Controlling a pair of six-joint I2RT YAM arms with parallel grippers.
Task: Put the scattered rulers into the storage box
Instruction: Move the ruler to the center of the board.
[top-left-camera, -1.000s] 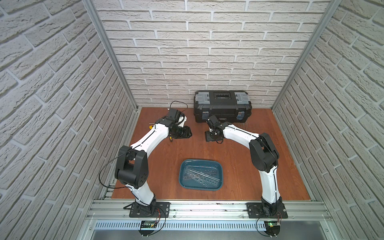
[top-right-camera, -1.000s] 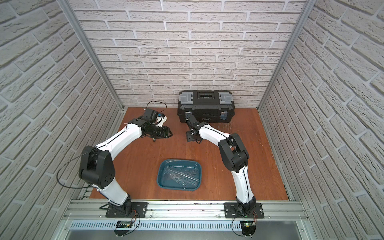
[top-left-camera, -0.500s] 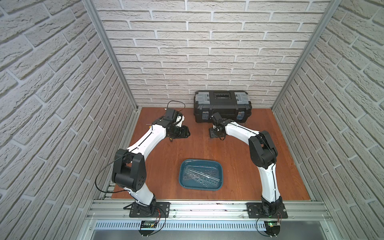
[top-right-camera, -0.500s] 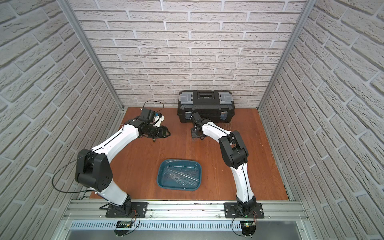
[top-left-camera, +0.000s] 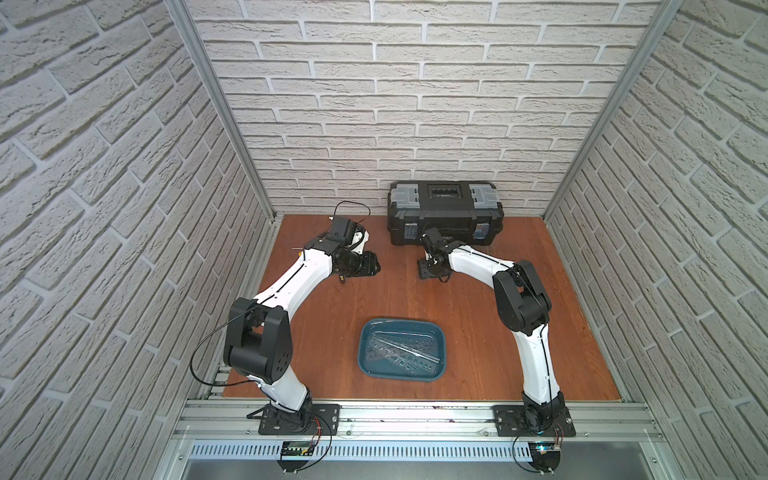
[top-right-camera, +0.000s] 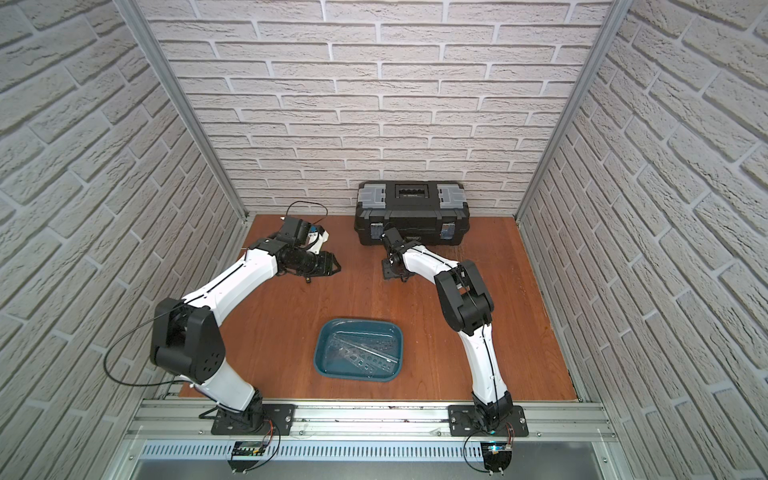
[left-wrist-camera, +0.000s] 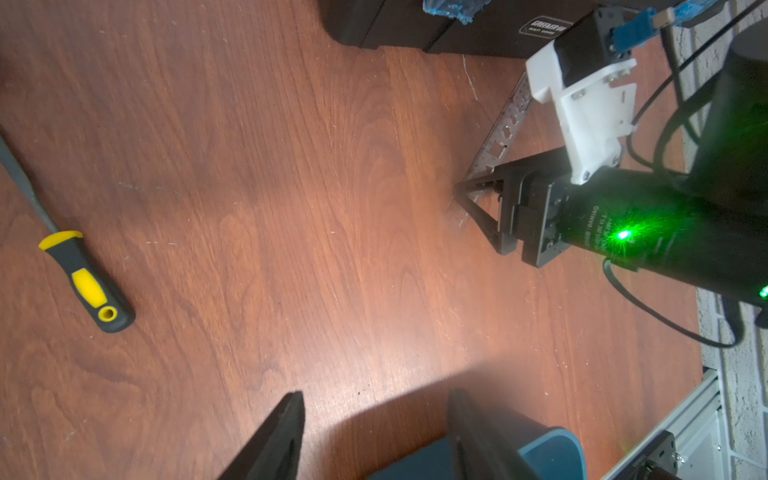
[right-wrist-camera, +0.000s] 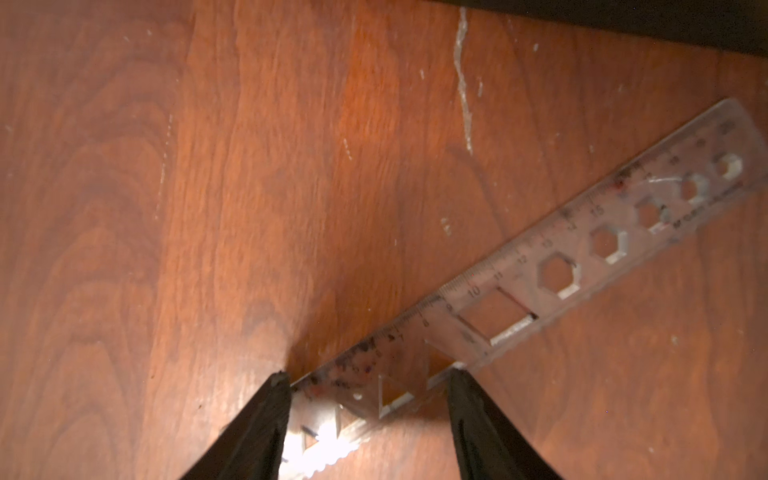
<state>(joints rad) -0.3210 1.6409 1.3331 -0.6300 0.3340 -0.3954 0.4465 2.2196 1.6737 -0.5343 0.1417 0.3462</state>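
One clear ruler (right-wrist-camera: 577, 249) with cut-out shapes lies flat on the wooden floor in front of the black toolbox; the left wrist view shows this ruler (left-wrist-camera: 505, 133) too. My right gripper (right-wrist-camera: 368, 380) is open and stands low over its near end, one fingertip at each long edge. In both top views the right gripper (top-left-camera: 428, 270) (top-right-camera: 390, 272) points down there. My left gripper (left-wrist-camera: 376, 411) (top-left-camera: 374, 266) is open and empty at the back left. The teal storage box (top-left-camera: 361, 345) (top-right-camera: 318, 353) sits near the front, with several clear rulers (top-left-camera: 401, 353) (top-right-camera: 361, 353) lying in it.
The black toolbox (top-left-camera: 444, 208) (top-right-camera: 411, 208) stands against the back wall, close behind the right gripper. A yellow-black screwdriver (left-wrist-camera: 83, 278) lies on the floor beside the left arm's wrist. Brick walls close in the left, right and back sides.
The right gripper drifted slightly toward the toolbox and now stands over the ruler's end. The left arm swayed a little. Both jaws stay as wide as before.
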